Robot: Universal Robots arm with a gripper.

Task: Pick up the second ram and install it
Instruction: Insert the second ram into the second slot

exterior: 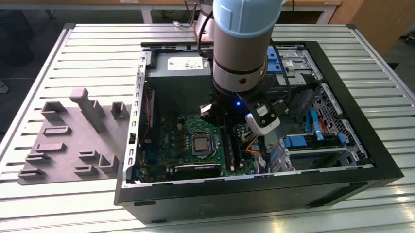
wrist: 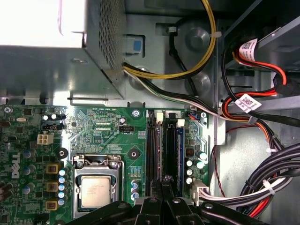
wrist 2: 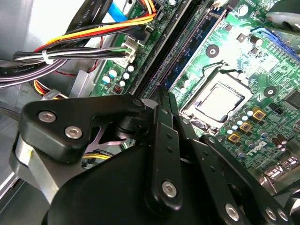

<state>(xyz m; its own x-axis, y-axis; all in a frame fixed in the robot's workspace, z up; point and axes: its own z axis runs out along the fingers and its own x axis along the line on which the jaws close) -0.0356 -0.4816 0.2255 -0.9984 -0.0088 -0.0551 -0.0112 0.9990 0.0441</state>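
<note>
In both wrist views my gripper point(wrist: 162, 183) point(wrist 2: 165, 93) points down at the long black slots point(wrist: 153, 150) point(wrist 2: 157, 61) of the green motherboard point(wrist: 108, 126). Its fingers are pressed together, and I cannot make out anything pinched between them. A thin blue strip point(wrist: 180, 154) stands on edge in the slot farthest from the processor socket point(wrist: 96, 190). It looks like a ram stick, but I cannot tell whether it is the second ram. In the exterior view the arm's wrist point(exterior: 236, 94) hangs low inside the open computer case point(exterior: 363, 145), over the board's slot area.
The grey power-supply box point(wrist: 56, 61) point(exterior: 178, 63) sits just beyond the board. Cable bundles point(wrist: 262, 183) and a white connector point(wrist: 199, 192) crowd the slots' outer side. Blue drive brackets point(exterior: 304, 143) fill the case's right part. A grey parts fixture point(exterior: 71, 141) lies outside on the slatted table.
</note>
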